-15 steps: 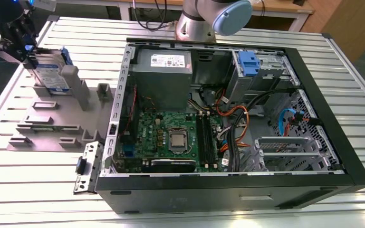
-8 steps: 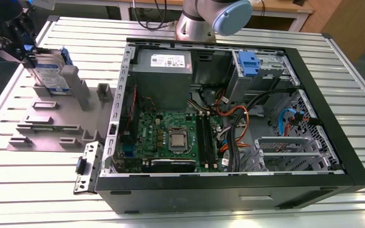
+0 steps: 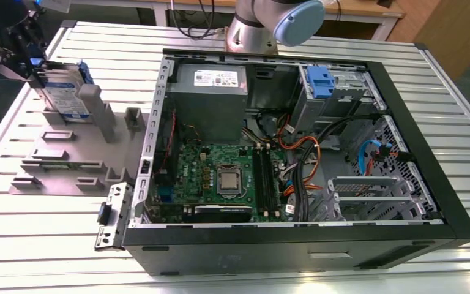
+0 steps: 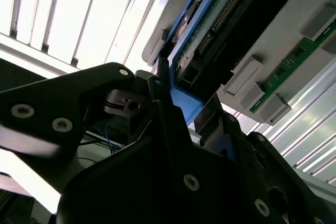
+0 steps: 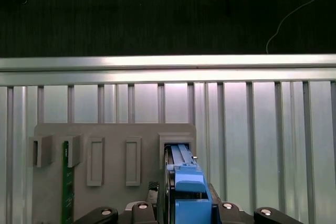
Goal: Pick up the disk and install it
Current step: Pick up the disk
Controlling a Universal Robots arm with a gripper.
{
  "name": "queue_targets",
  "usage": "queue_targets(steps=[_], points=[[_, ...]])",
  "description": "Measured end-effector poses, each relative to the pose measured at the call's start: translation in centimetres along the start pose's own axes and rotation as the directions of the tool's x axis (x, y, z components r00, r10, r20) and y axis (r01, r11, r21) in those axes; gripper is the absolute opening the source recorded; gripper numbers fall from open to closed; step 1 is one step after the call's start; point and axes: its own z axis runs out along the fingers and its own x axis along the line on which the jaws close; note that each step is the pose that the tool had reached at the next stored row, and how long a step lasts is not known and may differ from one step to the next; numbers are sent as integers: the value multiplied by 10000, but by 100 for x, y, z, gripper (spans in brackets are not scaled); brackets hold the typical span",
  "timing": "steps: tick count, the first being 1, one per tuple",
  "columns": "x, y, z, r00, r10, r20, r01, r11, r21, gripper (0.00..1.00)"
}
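On the rack at the exterior view's left: disk not yet gripped, seated in its pocket

At the exterior view's left we find one pincer (image 4: 184, 95) over the one disk (image 3: 62, 92). Its fingers stand part open on both sides of the blue frame, so we judge it not yet clamped on the disk's upper edge. The disk stands on edge with its lower end in an end pocket of the grey rack (image 3: 63, 156). That pocket holds it upright and leaves the top free for a grip. We count five pockets in the first wrist view, and one green board (image 5: 65, 182) stands in another. Further right on the tabletop (image 3: 39, 245) lies one open case (image 3: 427, 153), its side off so the bays can be reached from above. One blue clip (image 3: 320, 82) sits in a bay.
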Motion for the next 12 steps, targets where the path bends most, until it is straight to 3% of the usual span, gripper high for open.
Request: queue_targets(steps=[5,6,12], points=[[0,0,6,10000,0,-3,0,10000,-4,43],[0,0,7,10000,0,-2,0,10000,-2,36],[0,0,7,10000,0,-1,0,10000,-2,36]])
